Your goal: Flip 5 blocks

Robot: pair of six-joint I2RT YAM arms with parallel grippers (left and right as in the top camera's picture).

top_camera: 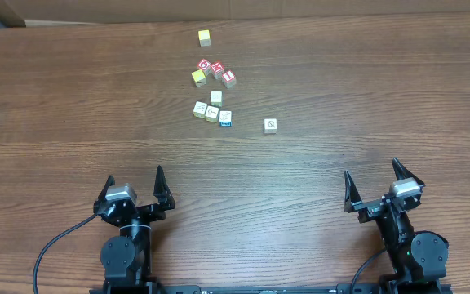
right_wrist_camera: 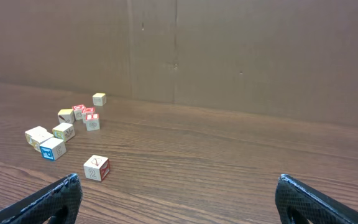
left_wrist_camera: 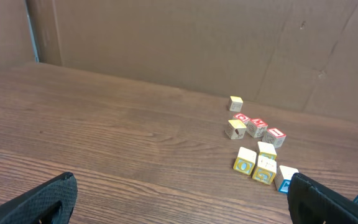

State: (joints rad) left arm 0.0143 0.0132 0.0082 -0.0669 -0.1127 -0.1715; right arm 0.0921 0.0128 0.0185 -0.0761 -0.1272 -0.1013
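Nearest: left gripper point(top_camera: 134, 175) & right gripper point(top_camera: 372, 169), both wide open, empty; blocks point(top_camera: 212, 113) clustered farther out, lone block point(top_camera: 270, 125) rightward; I'd start there w/ right, pinching opposite sides squarely.

Open table point(top_camera: 341, 73) lies ahead of both my jaws. At my left gripper's point(top_camera: 134, 174) two o'clock four blocks point(top_camera: 212, 113) sit packed close, red-and-white cubes point(top_camera: 217, 70) crowding their twelve o'clock. The lone block point(top_camera: 270, 125) at my right gripper's point(top_camera: 371, 168) ten o'clock stands free all round.
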